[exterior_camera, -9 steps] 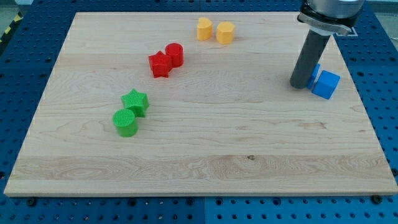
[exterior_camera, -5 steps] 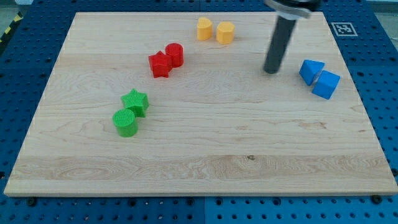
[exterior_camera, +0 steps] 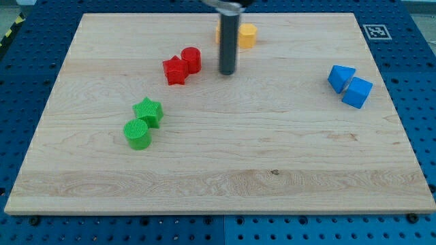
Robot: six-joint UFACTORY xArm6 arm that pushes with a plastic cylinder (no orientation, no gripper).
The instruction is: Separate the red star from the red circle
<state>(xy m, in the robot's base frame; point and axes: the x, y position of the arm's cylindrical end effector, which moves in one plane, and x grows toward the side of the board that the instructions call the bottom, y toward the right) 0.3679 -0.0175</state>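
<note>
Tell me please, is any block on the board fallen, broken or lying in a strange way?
Nothing stands out. The blocks sit flat on the board in close pairs: red star against red circle, green star by green cylinder, two blue blocks, two yellow blocks partly behind the rod. My tip stands right of the red circle, apart.

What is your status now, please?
My tip right of red circle, apart. Red star and circle touching, not separated. Nothing between tip and circle.

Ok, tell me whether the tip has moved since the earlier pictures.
Yes. My tip went toward the view's left, from beside the blue blocks to just right of the red circle.
</note>
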